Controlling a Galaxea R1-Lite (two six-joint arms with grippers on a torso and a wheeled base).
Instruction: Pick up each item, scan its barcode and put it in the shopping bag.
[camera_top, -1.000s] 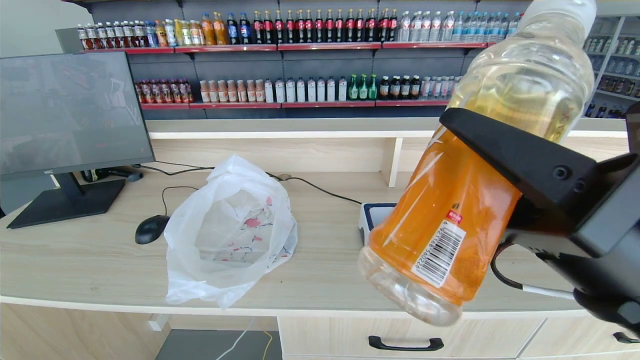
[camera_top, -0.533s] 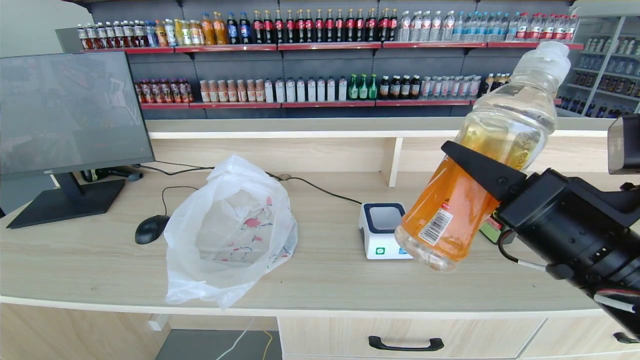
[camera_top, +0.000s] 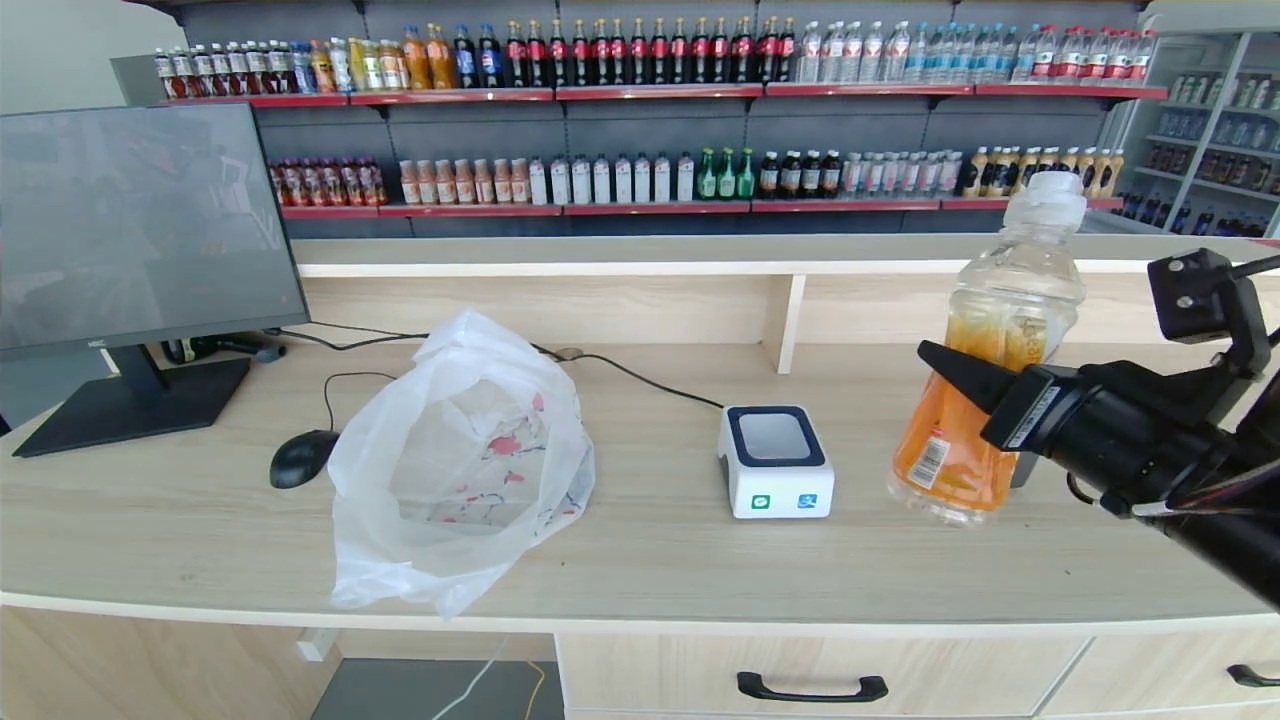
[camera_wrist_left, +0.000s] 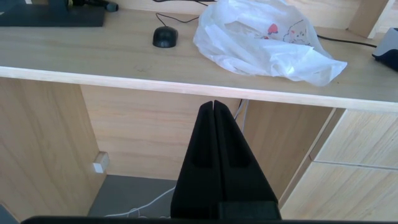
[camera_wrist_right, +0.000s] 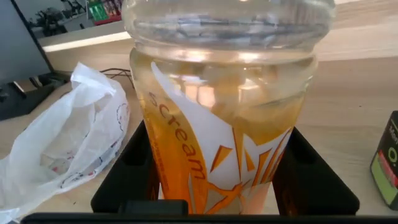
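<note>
Head view places the bottle (camera_top: 990, 320) at the right of the frame, close to upright, its orange label and barcode turned toward the head camera, not the scanner (camera_top: 775, 460) just beside it. The right gripper (camera_top: 965, 400) has its jaws clamped round the bottle's middle. Whether the base touches the counter (camera_top: 650, 560) I cannot tell. The shopping bag (camera_top: 460, 470) lies open at centre left, with a mouse (camera_top: 303, 457) and a monitor (camera_top: 140, 220) further left.

Right wrist view looks straight at the bottle between the two black jaws, and it alone shows a dark box with green print (camera_wrist_right: 385, 165) on the counter near the bottle. Left wrist view shows the left gripper (camera_wrist_left: 214, 124) below the counter's front edge, jaws pressed together on nothing.

A second ago the bottle loomed large and steeply tilted, covering the scanner. Now it sits smaller, lower and straighter, to the right of it, and the scanner's whole top shows. Bag, mouse and monitor have not moved.
</note>
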